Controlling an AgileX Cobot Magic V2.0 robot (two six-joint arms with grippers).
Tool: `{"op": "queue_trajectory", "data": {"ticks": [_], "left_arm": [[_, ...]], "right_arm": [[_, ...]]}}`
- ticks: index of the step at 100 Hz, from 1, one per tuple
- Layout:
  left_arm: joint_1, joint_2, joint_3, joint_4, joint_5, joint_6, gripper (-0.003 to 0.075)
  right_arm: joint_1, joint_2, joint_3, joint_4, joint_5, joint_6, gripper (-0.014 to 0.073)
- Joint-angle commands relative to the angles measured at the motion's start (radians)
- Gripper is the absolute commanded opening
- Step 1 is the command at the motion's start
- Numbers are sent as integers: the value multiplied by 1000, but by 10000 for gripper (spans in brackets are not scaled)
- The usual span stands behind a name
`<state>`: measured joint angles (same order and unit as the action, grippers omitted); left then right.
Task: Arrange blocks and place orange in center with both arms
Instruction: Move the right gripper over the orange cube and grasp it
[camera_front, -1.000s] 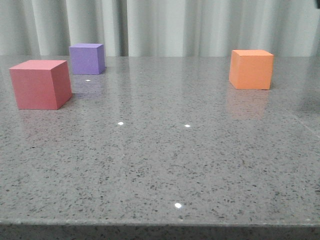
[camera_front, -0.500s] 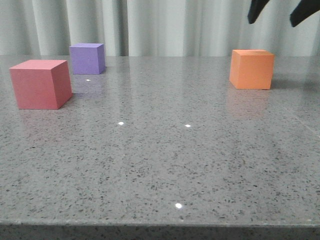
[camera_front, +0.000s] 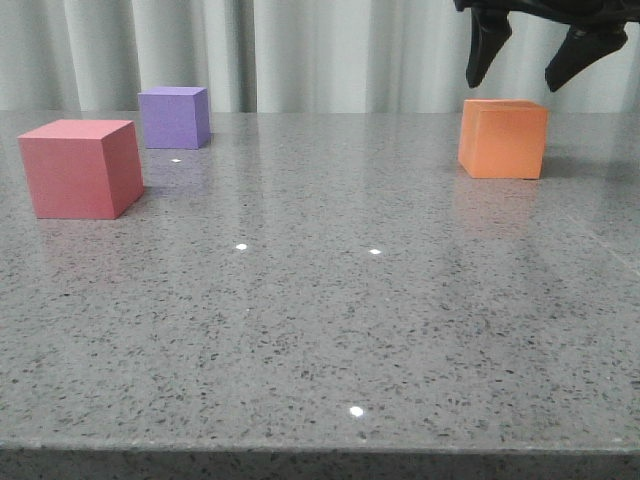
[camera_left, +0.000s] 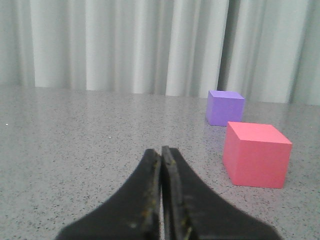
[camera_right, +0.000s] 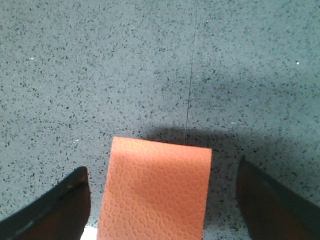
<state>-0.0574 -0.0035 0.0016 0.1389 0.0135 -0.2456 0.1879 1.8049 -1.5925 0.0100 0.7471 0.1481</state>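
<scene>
Right gripper (camera_front: 530, 62): fingers spread, above orange cube (camera_front: 503, 138), no contact | Left gripper (camera_left: 161, 155): fingers clenched, empty | Pinkish-red cube (camera_front: 80, 167), purple cube (camera_front: 174, 117): well apart from orange cube

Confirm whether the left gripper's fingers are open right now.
No, in the left wrist view the left gripper has its fingers pressed together with nothing between them.

Bare table (camera_front: 330, 300) lies between orange cube (camera_front: 503, 138) and pinkish-red cube (camera_front: 80, 168).
</scene>
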Motion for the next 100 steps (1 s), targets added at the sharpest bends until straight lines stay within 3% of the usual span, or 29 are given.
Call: {"op": "queue_trajectory", "data": {"ticks": [1,30,52,74,100], "left_arm": [[5,-37,43,-7,-78,-10,-20],[5,-37,43,-7,-78,-10,-20],[5,-37,43,-7,-78,-10,-20],[5,-37,43,-7,-78,-10,-20],[5,-37,43,-7,-78,-10,-20]], "right_arm": [[-2,-31,-35,-1,-41,-2,594],[-2,28,-35,39,-11,-2,578],[-2,28,-35,40,11,-2,323],[17,16,-82,81,37,-2,332],[152,38,-210,75,17,57,332]]}}
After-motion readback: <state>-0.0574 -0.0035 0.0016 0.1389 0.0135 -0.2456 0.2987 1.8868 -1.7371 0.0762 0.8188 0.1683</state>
